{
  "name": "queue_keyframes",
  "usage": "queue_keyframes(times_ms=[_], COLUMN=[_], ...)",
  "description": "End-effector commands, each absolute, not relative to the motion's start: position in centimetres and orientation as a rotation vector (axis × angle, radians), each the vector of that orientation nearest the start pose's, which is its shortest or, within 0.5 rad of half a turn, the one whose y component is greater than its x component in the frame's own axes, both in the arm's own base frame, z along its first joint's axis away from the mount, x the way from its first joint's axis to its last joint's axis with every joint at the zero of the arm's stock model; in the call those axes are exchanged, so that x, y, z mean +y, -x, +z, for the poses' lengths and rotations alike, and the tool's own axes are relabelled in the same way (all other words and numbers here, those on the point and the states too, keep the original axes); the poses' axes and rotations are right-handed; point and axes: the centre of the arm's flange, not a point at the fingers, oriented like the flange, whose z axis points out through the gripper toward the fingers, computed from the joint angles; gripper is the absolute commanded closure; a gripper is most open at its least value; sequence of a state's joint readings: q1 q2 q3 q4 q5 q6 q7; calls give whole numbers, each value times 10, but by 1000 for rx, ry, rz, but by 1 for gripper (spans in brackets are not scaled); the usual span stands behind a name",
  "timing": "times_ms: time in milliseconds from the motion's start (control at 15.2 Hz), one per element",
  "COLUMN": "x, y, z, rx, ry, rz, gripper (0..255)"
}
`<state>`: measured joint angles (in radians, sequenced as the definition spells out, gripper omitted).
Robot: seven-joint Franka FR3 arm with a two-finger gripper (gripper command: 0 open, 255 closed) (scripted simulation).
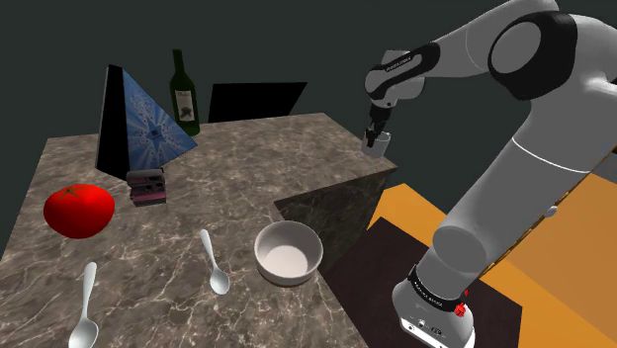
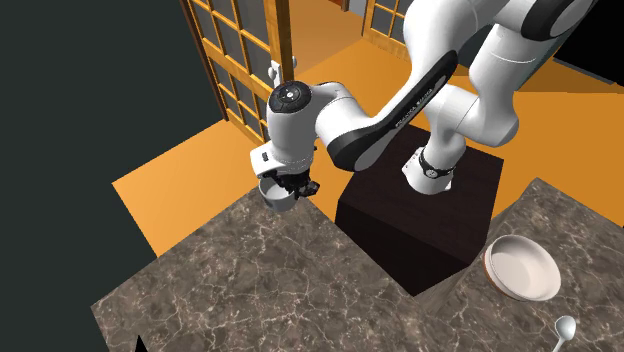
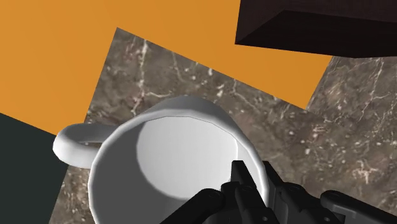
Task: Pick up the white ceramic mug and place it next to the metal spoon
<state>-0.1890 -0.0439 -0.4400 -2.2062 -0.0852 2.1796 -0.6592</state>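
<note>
Veined brown marble counter (image 1: pixel 178 232) over orange floor. At its far corner, one white mug (image 3: pixel 172 159), empty, pinched by the rim in the black gripper (image 3: pixel 251 184), handle turned away from the fingers. One white bowl (image 1: pixel 288 252), also empty, roughly between the mug and one spoon (image 1: pixel 213 262). Farther toward the shoulder view's left, a second spoon (image 1: pixel 85 306). Behind these, one tomato (image 1: pixel 78 210), one green bottle (image 1: pixel 184 94), one blue pyramid (image 1: pixel 138 119).

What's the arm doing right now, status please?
Gripper shut on white mug, by its rim. Mug at table corner. Nearest spoon far across, bowl right beside it.
</note>
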Motion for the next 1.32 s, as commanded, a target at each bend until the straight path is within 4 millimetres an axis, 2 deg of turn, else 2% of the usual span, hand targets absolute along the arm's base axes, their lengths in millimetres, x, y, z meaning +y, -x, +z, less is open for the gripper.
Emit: queue_keyframes(times_ms=[0,1122,1254], x=[-310,-310,-284], y=[-420,-420,-425], z=[410,497,497], rx=[-125,-125,-125], ry=[3188,3188,3188], rz=[33,33,33], gripper=[255,255,255])
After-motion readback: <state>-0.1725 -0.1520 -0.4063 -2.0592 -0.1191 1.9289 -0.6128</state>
